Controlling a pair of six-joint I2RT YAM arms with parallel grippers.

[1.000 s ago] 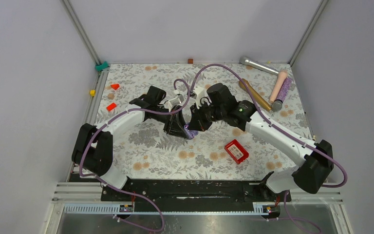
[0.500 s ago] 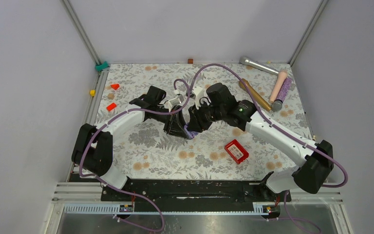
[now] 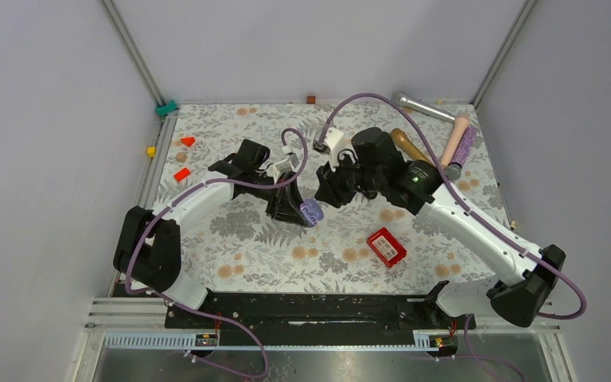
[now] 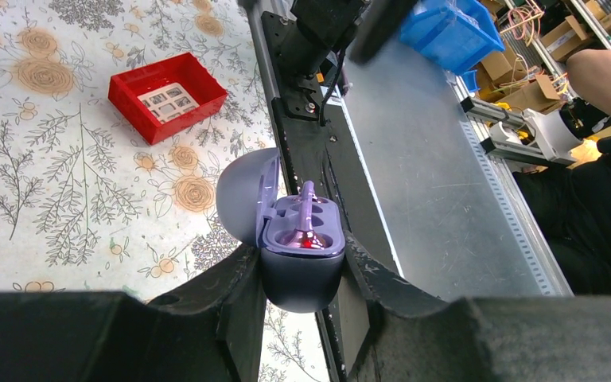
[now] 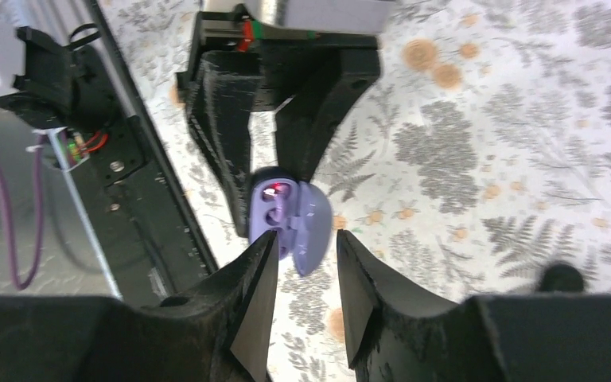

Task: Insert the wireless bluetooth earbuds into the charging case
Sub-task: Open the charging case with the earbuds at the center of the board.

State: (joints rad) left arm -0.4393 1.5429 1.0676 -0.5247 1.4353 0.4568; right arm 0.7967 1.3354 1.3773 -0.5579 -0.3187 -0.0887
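My left gripper [image 3: 293,207] is shut on a purple oval charging case [image 3: 311,212] and holds it with the lid swung open. In the left wrist view the case [image 4: 301,274] sits between the jaws. A pale purple earbud [image 4: 307,231] sits in its near socket with a red light at its base. The other socket looks empty. My right gripper [image 3: 328,193] is open and empty, just right of the case and apart from it. In the right wrist view the case [image 5: 286,213] lies just beyond its fingertips [image 5: 265,248]. No black earbuds show.
A red tray [image 3: 386,246] lies right of centre, also in the left wrist view [image 4: 167,94]. A silver microphone [image 3: 422,106], a gold handle [image 3: 416,157] and a pink roller [image 3: 455,146] lie at the back right. Small red blocks [image 3: 181,173] lie at the left.
My right gripper has pulled back from the case, up and to the right, and the open case now shows. My left gripper has kept hold of the case in place.
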